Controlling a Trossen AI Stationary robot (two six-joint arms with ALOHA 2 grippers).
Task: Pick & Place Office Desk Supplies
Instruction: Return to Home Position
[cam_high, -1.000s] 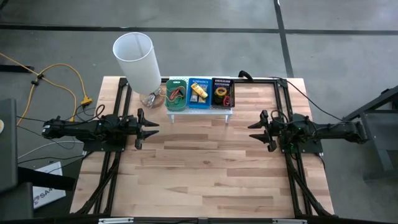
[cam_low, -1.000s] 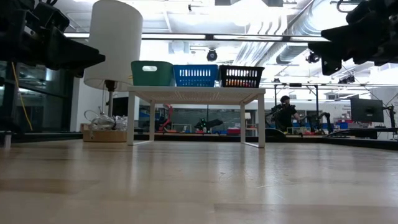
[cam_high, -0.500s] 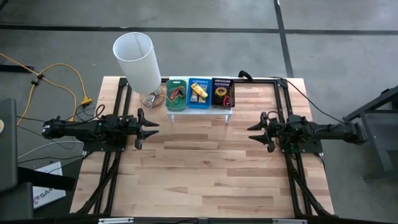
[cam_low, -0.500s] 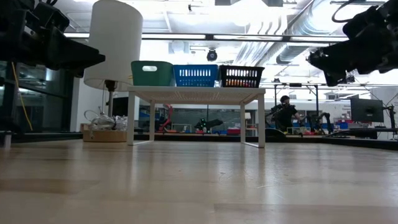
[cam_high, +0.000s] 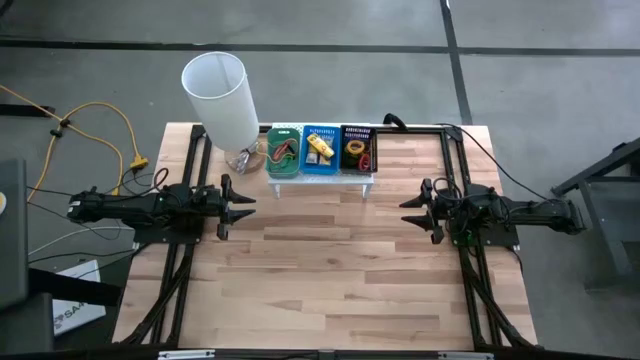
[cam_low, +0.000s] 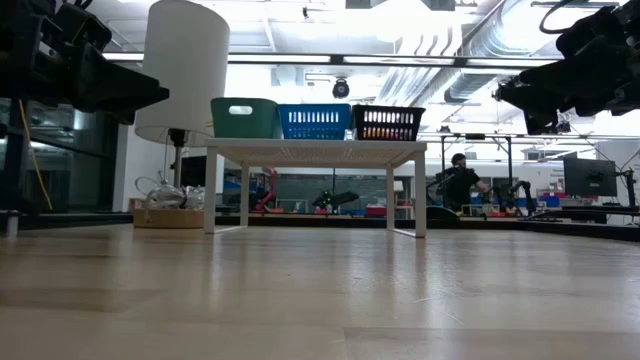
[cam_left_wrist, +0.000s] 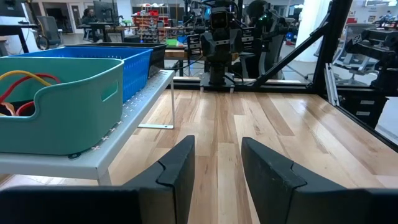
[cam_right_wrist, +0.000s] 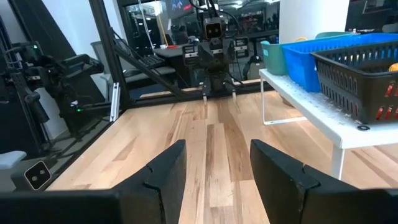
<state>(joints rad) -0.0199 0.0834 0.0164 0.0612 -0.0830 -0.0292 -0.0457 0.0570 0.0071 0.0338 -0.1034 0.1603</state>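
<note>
At the left side of the bench I am holding the left pincer partly open and empty, raised off the wood, because nothing loose is lying there to fetch. Along the white shelf the green tray, blue tray and black tray are sitting side by side with their supplies inside, so I am judging the sorting done. Over on the right, the right pincer is hovering partly open and empty too, facing inward, clear of the shelf.
</note>
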